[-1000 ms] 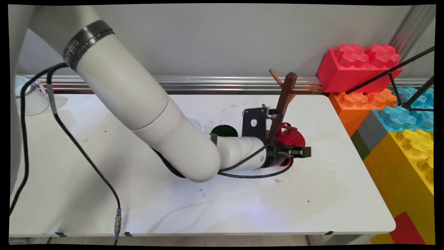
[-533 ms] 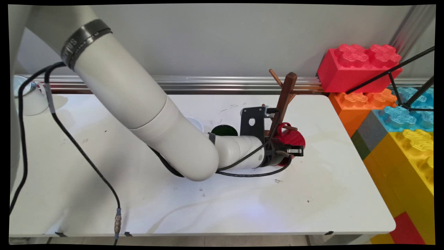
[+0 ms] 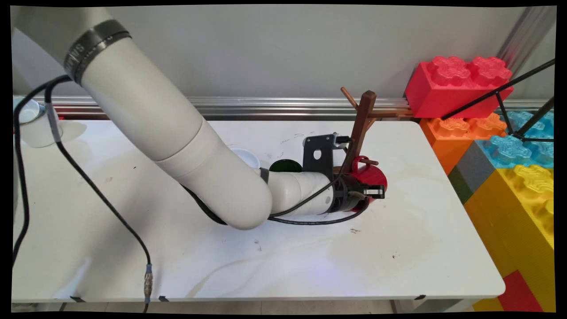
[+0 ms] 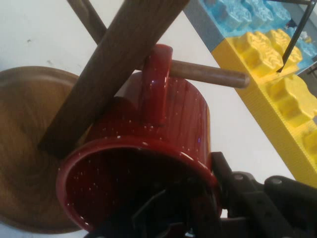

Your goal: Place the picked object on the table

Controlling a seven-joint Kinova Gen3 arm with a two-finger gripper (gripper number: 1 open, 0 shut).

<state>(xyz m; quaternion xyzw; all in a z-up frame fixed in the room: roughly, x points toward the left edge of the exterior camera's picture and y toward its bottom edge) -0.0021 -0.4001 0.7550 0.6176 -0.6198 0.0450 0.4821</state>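
Robot claw (image 3: 374, 192) gripped a red mug (image 3: 371, 176) hung on a wooden mug tree (image 3: 361, 125) at the white bench (image 3: 421, 248).

The claw was closed on the mug's rim, one finger inside the mouth and one outside, as the hand view showed. The mug (image 4: 143, 163) lay on its side, its handle looped over a lower peg (image 4: 210, 74) of the tree and its body against the tree's slanted post (image 4: 116, 64) above the round wooden base (image 4: 20, 163). A dark green disc (image 3: 285, 166) and a white bowl (image 3: 246, 156) sat just behind the arm, a white cup (image 3: 33, 126) at the far left corner, and large toy bricks (image 3: 456, 84) stood stacked beside the bench's right end.
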